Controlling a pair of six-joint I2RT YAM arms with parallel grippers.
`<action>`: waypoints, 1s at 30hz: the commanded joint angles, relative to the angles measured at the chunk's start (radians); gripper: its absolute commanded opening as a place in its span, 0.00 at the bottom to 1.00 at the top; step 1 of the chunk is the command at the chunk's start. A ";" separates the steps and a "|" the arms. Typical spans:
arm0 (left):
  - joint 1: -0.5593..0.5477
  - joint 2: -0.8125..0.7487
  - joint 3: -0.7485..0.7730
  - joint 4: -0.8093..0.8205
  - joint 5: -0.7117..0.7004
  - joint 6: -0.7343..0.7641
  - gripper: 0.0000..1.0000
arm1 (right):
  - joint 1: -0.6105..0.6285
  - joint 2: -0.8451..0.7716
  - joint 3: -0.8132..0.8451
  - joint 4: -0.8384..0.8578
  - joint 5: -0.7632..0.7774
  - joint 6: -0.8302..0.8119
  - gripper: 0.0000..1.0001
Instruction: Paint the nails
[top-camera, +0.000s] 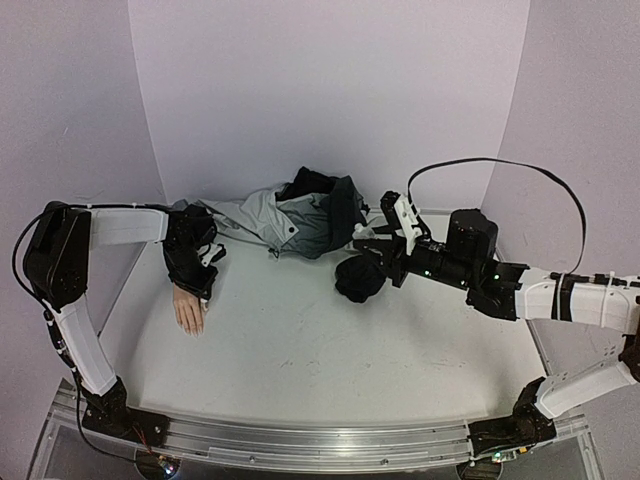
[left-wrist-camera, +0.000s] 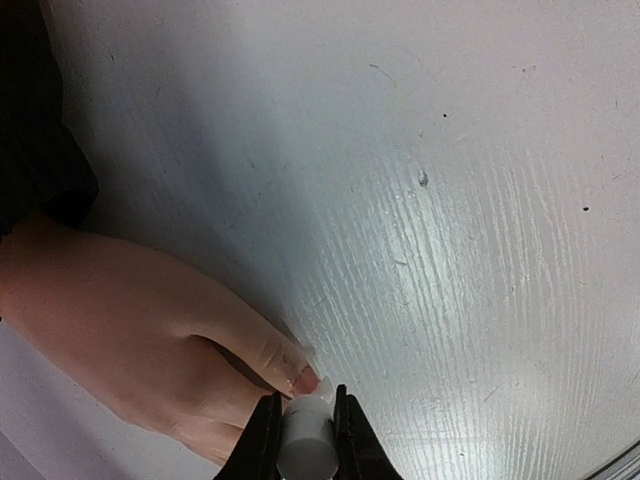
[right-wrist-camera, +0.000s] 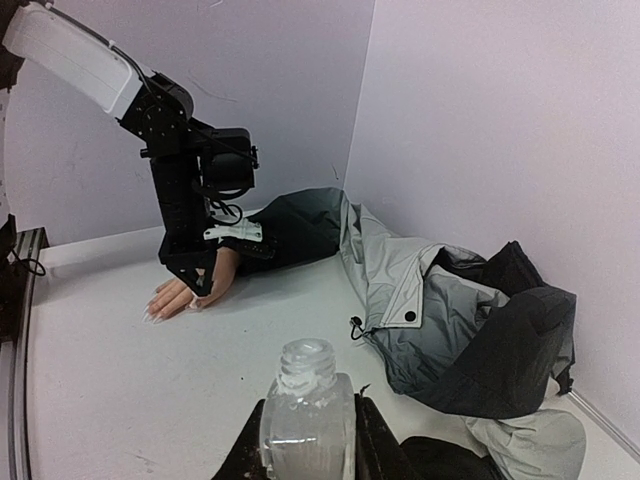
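A pale mannequin hand (top-camera: 188, 310) lies palm down at the table's left, its wrist in the sleeve of a grey-black jacket (top-camera: 290, 220). My left gripper (left-wrist-camera: 305, 432) is shut on a small white cylinder, the brush handle (left-wrist-camera: 305, 448). Its tip sits right at the thumb's nail (left-wrist-camera: 306, 380), which looks pinkish and glossy. From the right wrist view the left gripper (right-wrist-camera: 200, 288) stands upright over the hand (right-wrist-camera: 180, 297). My right gripper (right-wrist-camera: 307, 445) is shut on a small clear glass bottle (right-wrist-camera: 307, 410), uncapped and held upright above the table at centre right.
The jacket (right-wrist-camera: 450, 320) is heaped against the back wall, with a separate black cap under the right gripper (top-camera: 372, 240). White walls close in the back and both sides. A metal rail (top-camera: 320, 445) runs along the near edge.
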 joint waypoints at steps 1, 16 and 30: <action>0.005 -0.026 -0.012 0.016 0.002 0.018 0.00 | 0.004 -0.005 0.001 0.081 -0.017 0.007 0.00; 0.004 -0.062 -0.036 0.017 0.031 0.012 0.00 | 0.003 -0.010 0.001 0.078 -0.023 0.010 0.00; 0.005 -0.104 -0.005 0.050 0.029 0.022 0.00 | 0.004 0.003 0.005 0.078 -0.027 0.011 0.00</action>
